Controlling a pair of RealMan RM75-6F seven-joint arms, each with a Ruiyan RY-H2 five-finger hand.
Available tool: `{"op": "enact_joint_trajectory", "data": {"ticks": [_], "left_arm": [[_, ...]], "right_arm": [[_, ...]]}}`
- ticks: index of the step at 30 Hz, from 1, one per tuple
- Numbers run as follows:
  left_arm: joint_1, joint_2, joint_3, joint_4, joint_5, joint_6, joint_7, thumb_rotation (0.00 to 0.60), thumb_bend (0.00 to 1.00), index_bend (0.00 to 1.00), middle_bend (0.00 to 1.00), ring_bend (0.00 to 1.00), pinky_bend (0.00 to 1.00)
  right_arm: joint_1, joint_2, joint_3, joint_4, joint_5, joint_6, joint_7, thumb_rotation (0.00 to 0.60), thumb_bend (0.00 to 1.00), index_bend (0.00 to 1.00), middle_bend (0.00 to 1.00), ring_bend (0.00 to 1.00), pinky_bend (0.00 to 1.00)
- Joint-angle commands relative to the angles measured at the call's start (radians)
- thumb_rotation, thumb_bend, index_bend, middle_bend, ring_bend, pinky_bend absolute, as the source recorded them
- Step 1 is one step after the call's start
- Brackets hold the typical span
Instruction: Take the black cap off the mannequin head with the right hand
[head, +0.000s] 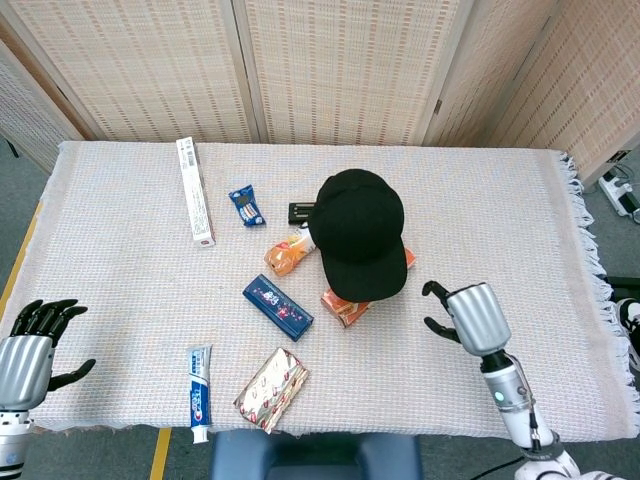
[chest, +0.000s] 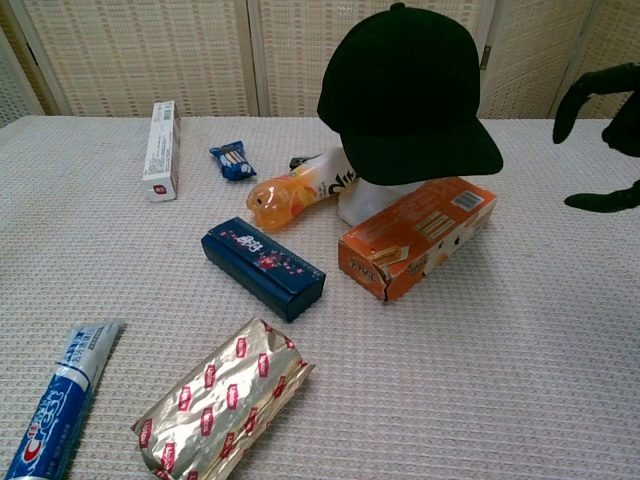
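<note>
Two robot hands are in view, both empty. Your right robot hand hovers over the tabletop near the black fabric cap, fingers spread and curled, holding nothing, not touching the cap. Your left robot hand sits at the near left edge, fingers apart, nothing in it.

The cap is on the white mannequin head mid-table, brim pointing toward you. Touching the head's base on the near side you have an orange cardboard box; an orange plastic bottle lies on its side just left of the head. A small black flat object lies behind the bottle.

Near the bottle's front: a dark blue rectangular box, then a gold foil snack pack closer to you. A blue-and-white toothpaste tube lies near the front edge. Far left: a long white toothpaste box and a small blue snack wrapper beside it.
</note>
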Motion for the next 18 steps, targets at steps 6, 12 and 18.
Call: {"op": "enact_joint_trajectory", "data": {"ticks": [6, 12, 18], "left_arm": [[-0.003, 0.005, -0.001, 0.001, -0.001, -0.005, -0.002, 0.600, 0.09, 0.30, 0.25, 0.22, 0.17], [-0.003, 0.006, -0.002, 0.005, -0.003, -0.006, 0.002, 0.600, 0.09, 0.30, 0.25, 0.22, 0.16], [-0.001, 0.010, 0.000, 0.014, -0.011, -0.013, -0.012, 0.600, 0.09, 0.30, 0.25, 0.22, 0.16]], "right_arm": [[0.111, -0.159, 0.043, 0.172, 0.010, -0.031, 0.033, 0.600, 0.06, 0.48, 1.00, 1.00, 1.00], [0.148, -0.210, 0.054, 0.236, 0.006, -0.024, 0.057, 0.600, 0.08, 0.48, 1.00, 1.00, 1.00], [0.212, -0.289, 0.065, 0.356, 0.001, -0.026, 0.081, 0.600, 0.24, 0.52, 1.00, 1.00, 1.00]]}}
